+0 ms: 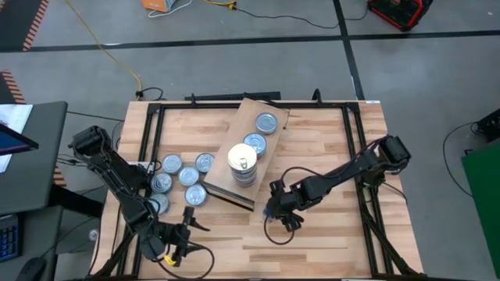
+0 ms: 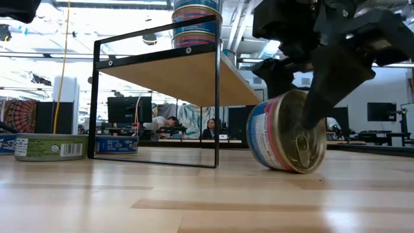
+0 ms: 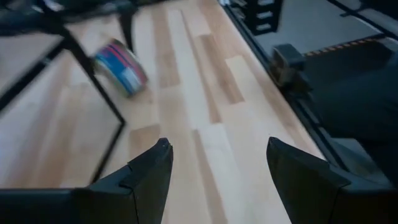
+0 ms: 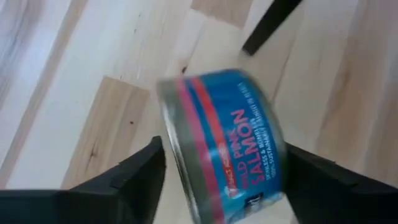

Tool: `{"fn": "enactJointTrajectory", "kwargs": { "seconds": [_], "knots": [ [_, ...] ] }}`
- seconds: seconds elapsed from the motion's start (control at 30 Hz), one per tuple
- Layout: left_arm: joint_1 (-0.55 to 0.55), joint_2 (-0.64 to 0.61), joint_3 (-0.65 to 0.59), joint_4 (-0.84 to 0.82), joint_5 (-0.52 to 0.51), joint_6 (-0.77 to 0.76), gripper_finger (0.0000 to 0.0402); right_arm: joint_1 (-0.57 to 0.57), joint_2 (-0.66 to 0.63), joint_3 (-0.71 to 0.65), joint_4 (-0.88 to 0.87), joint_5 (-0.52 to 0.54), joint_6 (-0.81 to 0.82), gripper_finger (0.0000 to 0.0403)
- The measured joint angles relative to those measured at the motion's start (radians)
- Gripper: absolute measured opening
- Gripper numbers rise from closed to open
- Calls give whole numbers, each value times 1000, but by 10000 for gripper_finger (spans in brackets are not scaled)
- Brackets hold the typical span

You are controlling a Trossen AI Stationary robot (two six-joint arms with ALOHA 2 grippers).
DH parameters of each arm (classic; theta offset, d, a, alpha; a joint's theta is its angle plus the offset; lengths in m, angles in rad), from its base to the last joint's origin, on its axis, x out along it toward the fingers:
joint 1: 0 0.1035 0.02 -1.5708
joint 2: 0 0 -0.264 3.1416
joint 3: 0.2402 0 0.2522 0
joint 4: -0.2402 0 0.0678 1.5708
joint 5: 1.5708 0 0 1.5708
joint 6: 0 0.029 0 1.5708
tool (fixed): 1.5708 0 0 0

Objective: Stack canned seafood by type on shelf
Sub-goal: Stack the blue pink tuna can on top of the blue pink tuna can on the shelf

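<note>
The right gripper (image 4: pixel 217 180) straddles a salmon can (image 4: pixel 224 146) (on edge), fingers spread. Next: pinch it. The left gripper (image 3: pixel 217 168) waits, spread.

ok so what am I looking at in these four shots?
A two-armed table robot sorting canned fish. One shot looks straight down, one sits at tabletop level, and one rides on each wrist. The shelf is a raised wooden board that already carries a stack of tins and two single ones. More tins lie loose on the table beside it. The right arm has reached a pink salmon tin tipped on its edge on the table; whether it grips it is unclear. The left arm waits near the front edge, its jaws open and empty.
</note>
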Motion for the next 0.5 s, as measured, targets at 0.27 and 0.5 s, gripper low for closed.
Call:
{"fn": "enactJointTrajectory", "kwargs": {
  "seconds": [0.27,0.5],
  "knots": [
    [1,-38,18,13,-92,20,249,14,-4,101,-161,-67,122,210],
    [1,-83,81,11,-166,157,249,-6,-10,341,-418,-158,181,210]
  ]
}}
